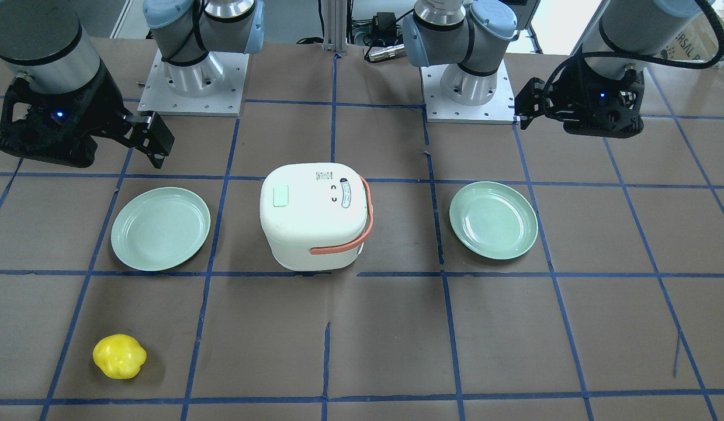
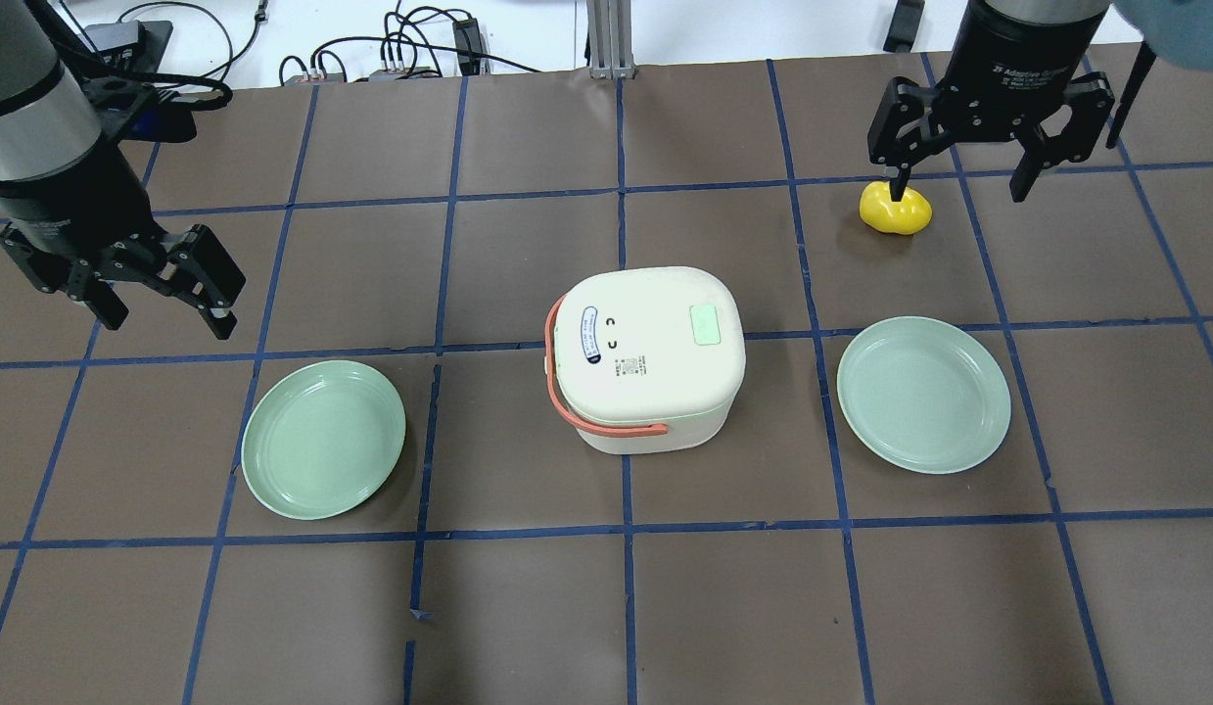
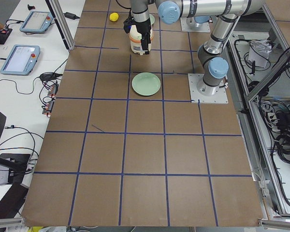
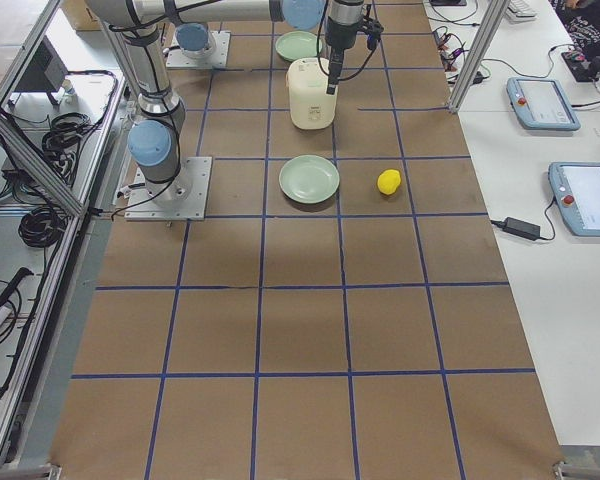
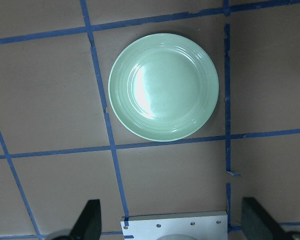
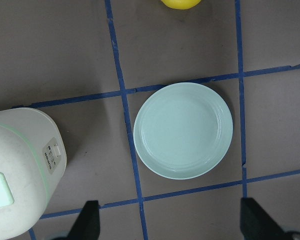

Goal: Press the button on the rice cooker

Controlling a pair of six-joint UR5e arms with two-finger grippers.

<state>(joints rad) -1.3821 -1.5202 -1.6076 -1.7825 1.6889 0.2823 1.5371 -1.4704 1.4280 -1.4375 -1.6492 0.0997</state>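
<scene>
The white rice cooker (image 2: 645, 357) with an orange handle stands at the table's middle, lid shut. Its pale green button (image 2: 705, 324) is on the lid, on the side toward my right arm; it also shows in the front view (image 1: 280, 196) and the right wrist view (image 6: 1, 189). My left gripper (image 2: 165, 318) is open and empty, high above the table to the cooker's left. My right gripper (image 2: 958, 191) is open and empty, high at the far right. Each wrist view shows two spread fingertips (image 5: 90, 220) (image 6: 90, 220) with nothing between them.
A green plate (image 2: 323, 439) lies left of the cooker and another green plate (image 2: 923, 394) lies to its right. A yellow lemon-like object (image 2: 895, 209) lies at the far right, beyond the right plate. The arm bases (image 1: 192, 88) stand at the table's near edge.
</scene>
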